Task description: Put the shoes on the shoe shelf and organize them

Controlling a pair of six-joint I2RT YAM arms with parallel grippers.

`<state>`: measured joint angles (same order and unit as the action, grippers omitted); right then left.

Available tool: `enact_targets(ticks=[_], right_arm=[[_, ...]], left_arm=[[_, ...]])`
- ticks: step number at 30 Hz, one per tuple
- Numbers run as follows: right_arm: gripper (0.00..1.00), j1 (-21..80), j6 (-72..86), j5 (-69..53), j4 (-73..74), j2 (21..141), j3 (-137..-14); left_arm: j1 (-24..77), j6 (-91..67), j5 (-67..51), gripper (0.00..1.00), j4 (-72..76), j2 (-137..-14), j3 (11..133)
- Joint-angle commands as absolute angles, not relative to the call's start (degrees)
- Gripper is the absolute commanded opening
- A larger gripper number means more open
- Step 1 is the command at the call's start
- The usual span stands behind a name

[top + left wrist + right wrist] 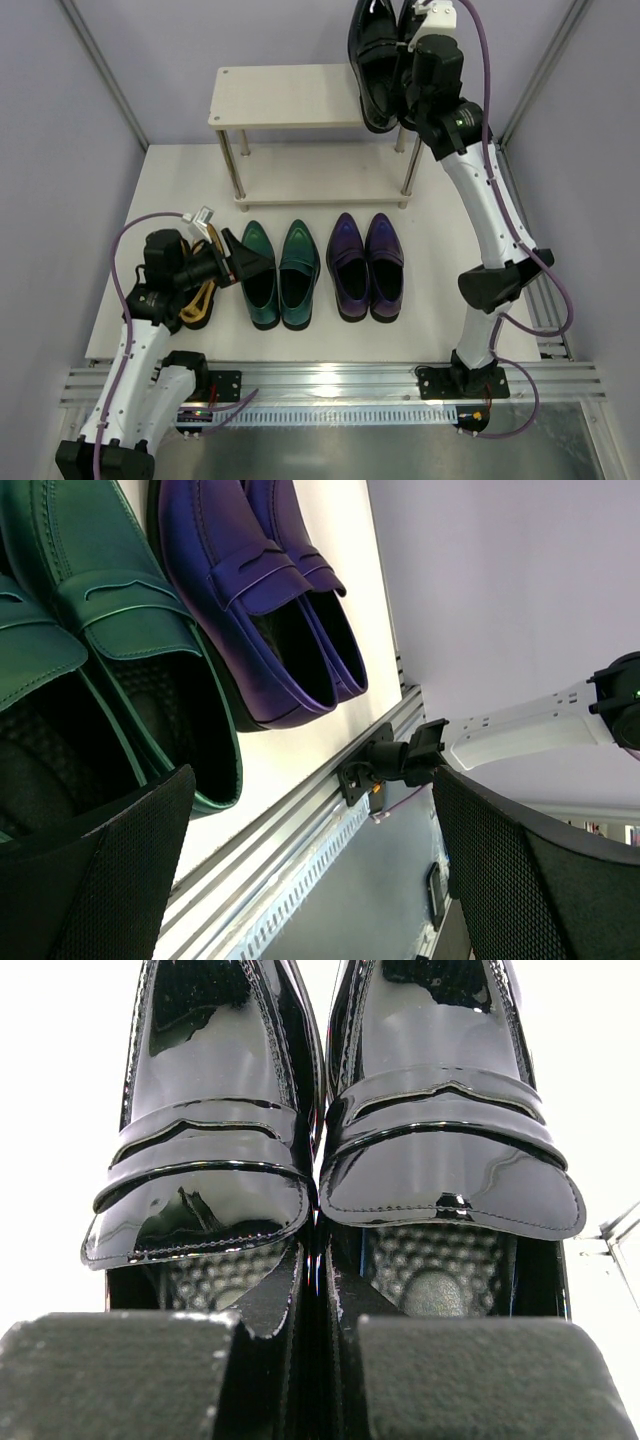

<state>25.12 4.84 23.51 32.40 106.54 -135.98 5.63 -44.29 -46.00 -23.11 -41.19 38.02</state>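
Hovering over the shelf [290,97], right jaws clamp the black pair [372,60]; left jaws gape; green [278,275], purple [367,265], gold [198,302] pairs sit unshelved.

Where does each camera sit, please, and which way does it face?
Top external: overhead, near side, looking down at table, shoe shelf; left arm, right arm show.
Left wrist: low, facing across teal pair and purple pair; own open fingers show.
Right wrist: raised by shelf, facing black pair gripped in its fingers.
Shared: top and left wrist both show teal and purple pairs.
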Motion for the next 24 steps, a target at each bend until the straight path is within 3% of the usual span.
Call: enact_targets(ticks=[1, 24], right_arm=[[0.04, 24.96, 3.6, 25.05, 16.35, 105.82, -142.29], [0.04, 24.08, 10.19, 18.37, 15.82, 105.65, -138.17]], left_arm=[[5.8, -43.07, -45.7, 1.0, -23.73, -40.26, 37.79], [5.8, -42.19, -43.51, 1.0, -26.63, -37.97, 37.97]])
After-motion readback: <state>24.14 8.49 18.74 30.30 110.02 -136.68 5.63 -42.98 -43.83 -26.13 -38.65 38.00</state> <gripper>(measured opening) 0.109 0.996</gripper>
